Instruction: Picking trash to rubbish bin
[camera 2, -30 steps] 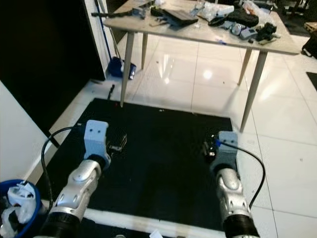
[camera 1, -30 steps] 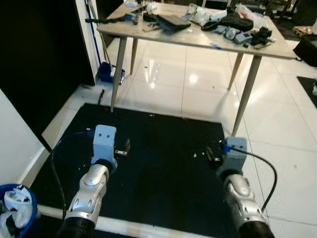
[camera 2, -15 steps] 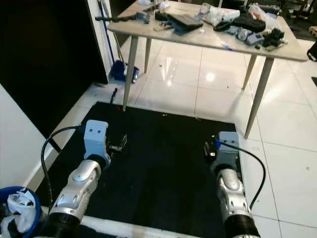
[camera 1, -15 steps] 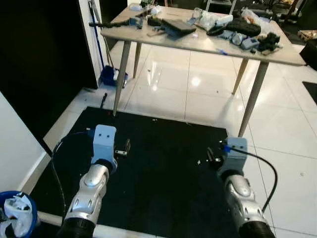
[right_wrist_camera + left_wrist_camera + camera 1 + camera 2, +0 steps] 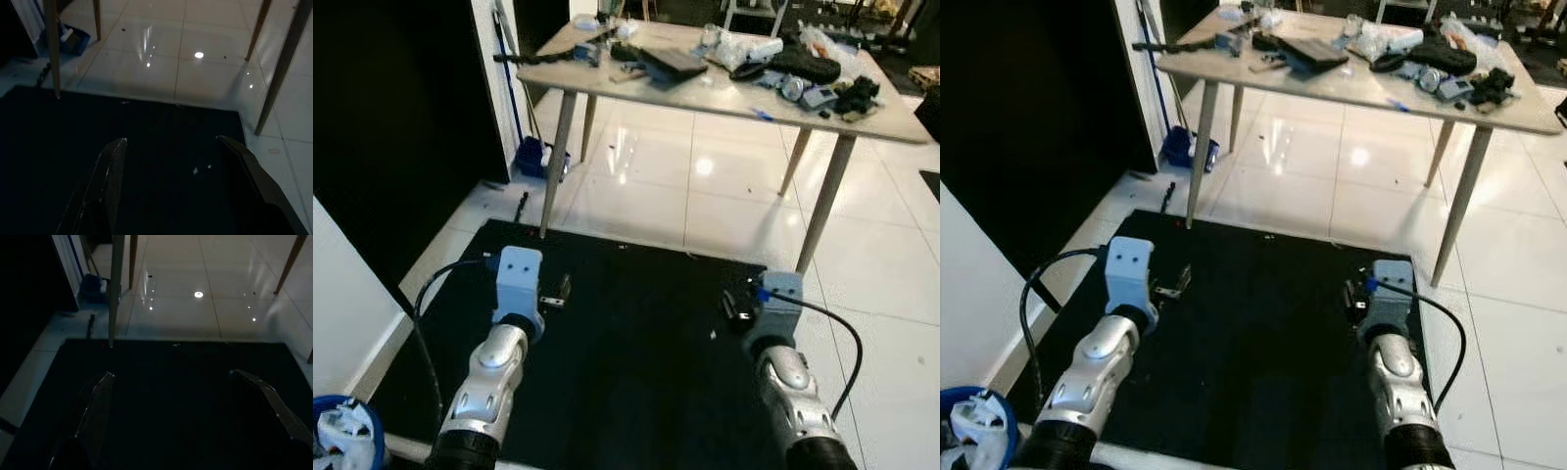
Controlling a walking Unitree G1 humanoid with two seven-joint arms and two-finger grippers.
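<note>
The blue rubbish bin [image 5: 369,413] shows at the bottom left corner, with crumpled white trash [image 5: 339,432] inside it. Small white scraps [image 5: 195,170] lie on the black mat [image 5: 636,372] just ahead of my right gripper. My left gripper [image 5: 558,291] hovers over the mat's left part, open and empty; the left wrist view shows its fingers [image 5: 100,396] wide apart. My right gripper [image 5: 732,304] hangs over the mat's right part, also open with nothing between its fingers [image 5: 115,161].
A wooden table [image 5: 705,93] cluttered with several items stands ahead on glossy white tiles; its legs [image 5: 553,162] reach the mat's far edge. A blue dustpan [image 5: 530,155] and broom lean by the dark wall on the left.
The whole view has shifted: the bin has slid toward the bottom left corner and more of the table shows. Both arms keep the same pose, grippers still open.
</note>
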